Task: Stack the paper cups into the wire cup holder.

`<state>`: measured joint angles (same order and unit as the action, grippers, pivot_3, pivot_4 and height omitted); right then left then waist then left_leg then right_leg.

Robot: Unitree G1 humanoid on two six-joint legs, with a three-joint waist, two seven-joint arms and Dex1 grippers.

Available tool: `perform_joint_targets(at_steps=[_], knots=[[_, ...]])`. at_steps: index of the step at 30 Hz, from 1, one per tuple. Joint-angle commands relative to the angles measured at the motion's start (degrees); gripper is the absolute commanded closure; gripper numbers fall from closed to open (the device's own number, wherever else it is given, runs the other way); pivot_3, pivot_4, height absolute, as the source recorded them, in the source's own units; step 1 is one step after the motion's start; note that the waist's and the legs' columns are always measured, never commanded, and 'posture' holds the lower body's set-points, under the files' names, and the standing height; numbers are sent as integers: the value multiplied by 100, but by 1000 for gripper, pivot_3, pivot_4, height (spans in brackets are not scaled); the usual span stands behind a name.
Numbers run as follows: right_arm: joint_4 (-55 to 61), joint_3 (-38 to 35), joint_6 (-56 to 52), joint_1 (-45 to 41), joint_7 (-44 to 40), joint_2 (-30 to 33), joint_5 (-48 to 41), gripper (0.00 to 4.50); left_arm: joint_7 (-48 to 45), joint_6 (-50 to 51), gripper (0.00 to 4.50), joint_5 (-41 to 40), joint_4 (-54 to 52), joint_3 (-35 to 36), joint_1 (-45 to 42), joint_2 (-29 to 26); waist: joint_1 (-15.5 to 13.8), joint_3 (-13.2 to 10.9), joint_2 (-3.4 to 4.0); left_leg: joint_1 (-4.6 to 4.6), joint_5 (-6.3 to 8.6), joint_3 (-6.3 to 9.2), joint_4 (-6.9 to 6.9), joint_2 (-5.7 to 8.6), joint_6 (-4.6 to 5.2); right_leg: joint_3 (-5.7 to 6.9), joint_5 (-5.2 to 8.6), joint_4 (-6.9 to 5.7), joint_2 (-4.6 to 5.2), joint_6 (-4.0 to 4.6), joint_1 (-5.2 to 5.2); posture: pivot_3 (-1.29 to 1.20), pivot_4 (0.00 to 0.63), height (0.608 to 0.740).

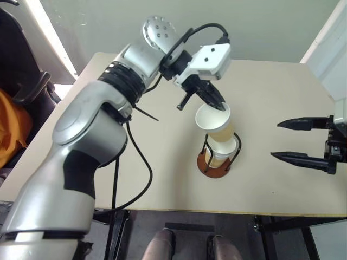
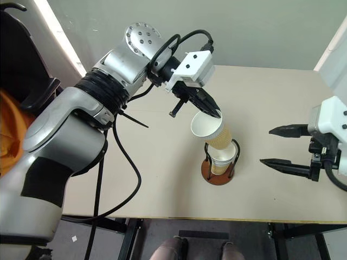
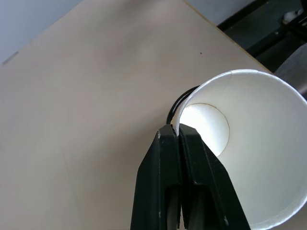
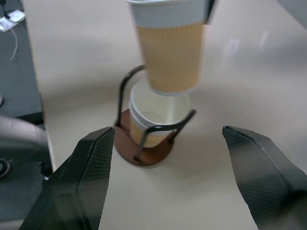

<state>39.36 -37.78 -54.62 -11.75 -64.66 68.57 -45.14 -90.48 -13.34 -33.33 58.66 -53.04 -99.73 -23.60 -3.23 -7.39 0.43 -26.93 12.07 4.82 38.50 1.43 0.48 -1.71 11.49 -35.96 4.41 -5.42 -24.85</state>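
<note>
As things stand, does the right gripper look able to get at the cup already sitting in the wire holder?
Probably not from above: the left gripper holds another cup right over the seated cup. The open right gripper stands off to one side, with bare table between.

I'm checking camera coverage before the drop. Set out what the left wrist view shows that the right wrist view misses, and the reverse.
Left wrist view alone: the left pincer, shut on the rolled rim of the tan tapered paper cup, and that cup's white inside down to its round bottom.

Right wrist view alone: the open right pincer, the held cup's ribbed outside, the second paper cup sitting in the black wire cup holder with the reddish-brown disc base.

Both: the held cup, a wire loop of the holder, and the beige table top.
</note>
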Motion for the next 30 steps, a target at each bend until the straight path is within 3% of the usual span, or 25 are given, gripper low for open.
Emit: perform_joint_targets(at_steps=[1,9,21,24,30], knots=[[348,-456,-243,40,218,155,-256,752,-202,-252,4477,63,26,-95,-175,73,0,0,0,0,4,-7,6,-4,4,-2,0,2,1,-2,0,0,150,740],[659,-895,-580,328,405,259,-357,752,-202,-554,4477,-32,-112,-496,-106,153,-7,1,2,5,22,-29,53,-8,19,-11,-3,-5,3,-13,4,0,150,740],[864,-1293,-835,551,474,321,-544,752,-202,-1010,4477,437,436,-220,-101,606,-10,3,6,21,35,-47,61,-7,35,-18,-3,-4,5,-23,18,0,150,740],[895,-1312,-831,423,558,242,-937,752,-202,-1077,3889,616,592,-73,-89,718,-10,3,6,20,37,-48,62,-6,37,-18,-1,-2,6,-25,19,0,150,740],[871,-955,-697,-26,1157,273,-1848,752,-202,-1153,1837,830,678,136,-79,768,-10,6,9,22,38,-52,63,-6,38,-20,2,-5,0,-30,19,0,150,740]])
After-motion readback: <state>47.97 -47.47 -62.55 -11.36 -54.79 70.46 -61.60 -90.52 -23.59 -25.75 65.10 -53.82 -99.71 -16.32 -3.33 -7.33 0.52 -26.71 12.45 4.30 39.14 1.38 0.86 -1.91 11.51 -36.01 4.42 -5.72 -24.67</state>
